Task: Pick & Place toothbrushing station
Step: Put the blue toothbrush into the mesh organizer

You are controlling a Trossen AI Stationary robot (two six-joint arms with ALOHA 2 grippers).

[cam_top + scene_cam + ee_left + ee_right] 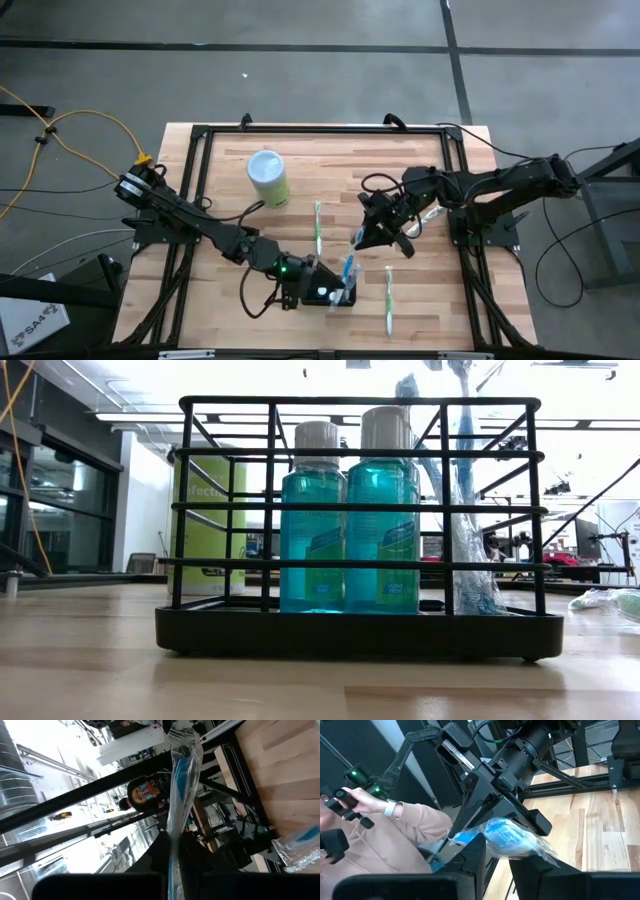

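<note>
The toothbrushing station [333, 296] sits near the table's [450, 320] front edge, with a wrapped blue toothbrush [348, 268] standing in it, while the right gripper [366, 240] nearby is part open around another wrapped toothbrush [512, 837], green cylinder [268, 178] well apart.

Pale green cylinder [268, 178] upright on table [220, 180]; wire rack [360, 520] holds blue bottles [312, 520].

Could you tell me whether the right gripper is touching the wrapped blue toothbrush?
Touching: the right wrist view shows the wrapped blue toothbrush between the part-open fingers of the right gripper.
</note>
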